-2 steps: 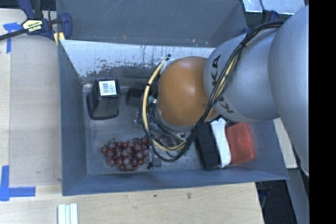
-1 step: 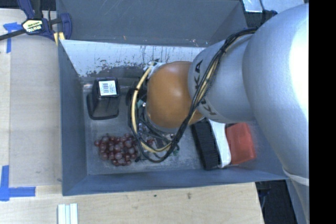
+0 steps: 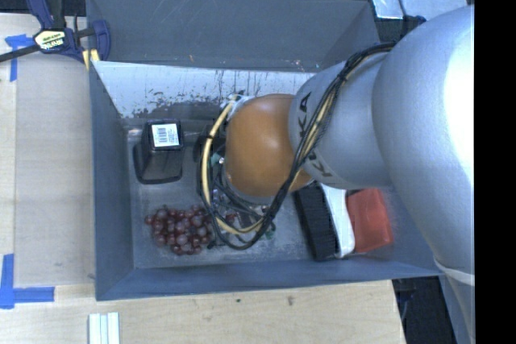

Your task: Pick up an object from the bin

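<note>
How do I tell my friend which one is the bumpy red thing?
Look in the grey metal bin, at the floor's lower left corner, left of the orange cover. There lies a bunch of small dark red balls, like grapes. The black block above it is smooth with a white label; the bunch is knobbly.

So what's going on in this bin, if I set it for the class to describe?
A robot arm reaches from the right down into the grey bin, with its orange wrist cover low over the middle of the floor. Nearest it are a bunch of dark red grapes at lower left and a black item with a barcode label to the left. A black brush and a red block lie to its right. Whether anything is gripped cannot be seen.
</note>
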Motion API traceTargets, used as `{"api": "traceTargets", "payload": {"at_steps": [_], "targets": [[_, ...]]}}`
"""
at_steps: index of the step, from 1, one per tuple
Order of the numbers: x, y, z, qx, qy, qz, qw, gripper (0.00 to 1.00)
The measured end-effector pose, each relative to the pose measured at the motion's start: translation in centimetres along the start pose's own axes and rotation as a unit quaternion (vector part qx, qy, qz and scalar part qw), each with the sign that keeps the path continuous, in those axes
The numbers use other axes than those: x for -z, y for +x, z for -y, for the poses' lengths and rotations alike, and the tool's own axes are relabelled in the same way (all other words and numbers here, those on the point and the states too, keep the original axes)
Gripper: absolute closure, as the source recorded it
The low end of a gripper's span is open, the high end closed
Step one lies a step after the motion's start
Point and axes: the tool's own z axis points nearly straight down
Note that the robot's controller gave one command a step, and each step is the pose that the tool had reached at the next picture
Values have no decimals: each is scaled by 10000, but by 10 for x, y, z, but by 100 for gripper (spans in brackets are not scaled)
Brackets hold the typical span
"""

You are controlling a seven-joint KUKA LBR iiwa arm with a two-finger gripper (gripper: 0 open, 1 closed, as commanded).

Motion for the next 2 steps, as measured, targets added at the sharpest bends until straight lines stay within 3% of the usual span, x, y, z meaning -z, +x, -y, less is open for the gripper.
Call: {"api": "traceTargets", "payload": {"at_steps": [1,2], "targets": [[165,5,-4,-123,0,29,9999,100],[163,6,-4,-126,1,10,9999,100]]}}
